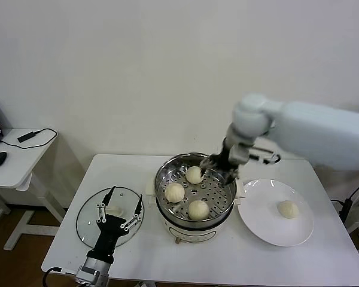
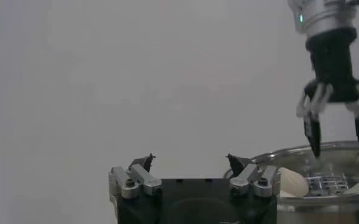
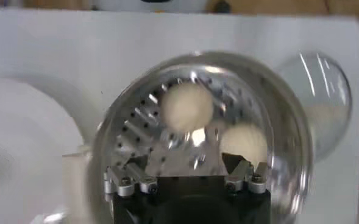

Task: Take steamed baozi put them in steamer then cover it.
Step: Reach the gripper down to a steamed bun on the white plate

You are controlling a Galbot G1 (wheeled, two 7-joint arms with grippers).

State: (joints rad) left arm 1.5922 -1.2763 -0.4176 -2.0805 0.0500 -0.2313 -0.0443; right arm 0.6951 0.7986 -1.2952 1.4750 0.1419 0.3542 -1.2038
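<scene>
Stainless-steel round steamer (image 1: 194,194) holds three cream dome baozi (image 1: 198,210); a fourth (image 1: 288,209) sits on the white round plate (image 1: 257,230). Right gripper (image 1: 221,168) hovers above, fingers spread, empty. Left gripper (image 1: 116,210) idles open over the glass lid (image 1: 90,224). Risk: fingers clip the rim.

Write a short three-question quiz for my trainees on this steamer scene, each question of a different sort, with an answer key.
1. How many steamed baozi lie in the steamer?
2. True or false: the glass lid already covers the steamer.
3. The right gripper is: A) over the plate; B) open over the steamer's far side; C) holding the lid.

Key: 1) Three; a fourth sits on the plate. 2) False; the lid lies on the table under the open left gripper. 3) B.
</scene>
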